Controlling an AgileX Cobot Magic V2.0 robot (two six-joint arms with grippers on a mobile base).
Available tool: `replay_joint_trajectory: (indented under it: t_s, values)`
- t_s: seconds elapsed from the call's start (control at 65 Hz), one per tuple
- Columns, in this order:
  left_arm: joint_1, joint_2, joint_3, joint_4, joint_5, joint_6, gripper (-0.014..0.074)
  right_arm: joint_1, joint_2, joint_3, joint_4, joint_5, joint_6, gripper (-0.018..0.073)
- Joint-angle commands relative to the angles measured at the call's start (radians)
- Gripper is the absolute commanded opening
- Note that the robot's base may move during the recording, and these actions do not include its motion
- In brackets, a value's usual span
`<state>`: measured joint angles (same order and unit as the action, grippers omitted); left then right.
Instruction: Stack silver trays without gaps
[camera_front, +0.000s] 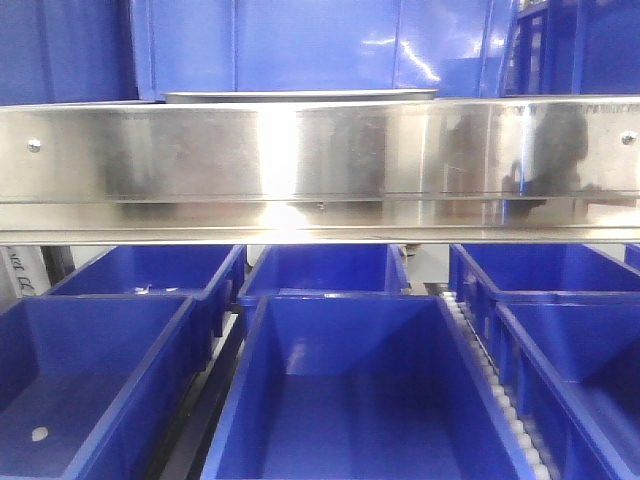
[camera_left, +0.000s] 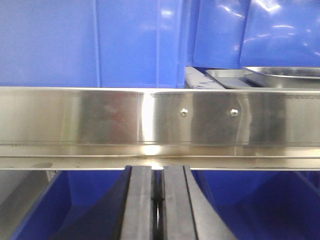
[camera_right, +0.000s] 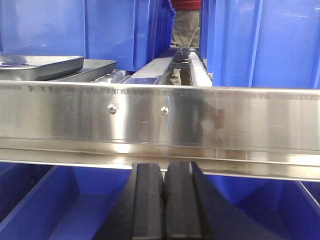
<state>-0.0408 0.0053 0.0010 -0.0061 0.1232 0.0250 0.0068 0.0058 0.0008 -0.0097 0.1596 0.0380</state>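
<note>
Silver trays rest on the upper shelf behind the steel rail. In the left wrist view, one tray (camera_left: 287, 75) lies tilted on a flatter tray (camera_left: 227, 79) at the upper right. The right wrist view shows the same pair at upper left: the raised tray (camera_right: 40, 65) over the lower tray (camera_right: 97, 67). From the front, only a thin tray rim (camera_front: 300, 96) peeks above the rail. My left gripper (camera_left: 157, 172) is shut and empty, below the rail. My right gripper (camera_right: 163, 172) is also shut and empty, below the rail.
A long brushed-steel shelf rail (camera_front: 320, 160) with screws crosses every view. Blue plastic bins (camera_front: 350, 390) fill the lower level, with more blue bins (camera_front: 300, 45) on the upper shelf. A roller track (camera_right: 200, 70) runs back between bins; a person (camera_right: 186, 25) stands far behind.
</note>
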Motion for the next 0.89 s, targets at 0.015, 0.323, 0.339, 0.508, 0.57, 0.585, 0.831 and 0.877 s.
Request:
replay_joint_trajectory:
  t_s: [0.015, 0.323, 0.339, 0.508, 0.57, 0.585, 0.831, 0.877]
  values:
    - [-0.008, -0.005, -0.001, -0.001, -0.044, -0.008, 0.0012, -0.003, -0.006, -0.001, 0.001, -0.011, -0.003, -0.0081]
    - [-0.006, -0.005, -0.001, -0.008, -0.060, -0.008, 0.0012, -0.003, -0.006, -0.001, 0.001, -0.011, -0.003, -0.0081]
    - [-0.006, -0.005, -0.001, -0.008, -0.060, -0.008, 0.0012, -0.003, -0.006, -0.001, 0.001, -0.011, -0.003, -0.0081]
    - [-0.006, -0.005, -0.001, -0.008, -0.060, -0.008, 0.0012, -0.003, -0.006, -0.001, 0.001, -0.011, -0.003, -0.0081]
    - [-0.006, -0.005, -0.001, -0.008, -0.060, -0.008, 0.0012, -0.003, -0.006, -0.001, 0.001, -0.011, -0.003, -0.0081]
    - [-0.006, -0.005, -0.001, -0.008, -0.060, -0.008, 0.0012, -0.003, -0.006, -0.001, 0.001, -0.011, -0.003, -0.0081]
    - [-0.006, -0.005, -0.001, -0.008, -0.060, -0.008, 0.0012, -0.003, -0.006, -0.001, 0.001, -0.011, -0.003, -0.0081]
    - [-0.006, -0.005, -0.001, -0.008, -0.060, -0.008, 0.0012, -0.003, -0.006, -0.001, 0.001, -0.011, -0.003, -0.0081]
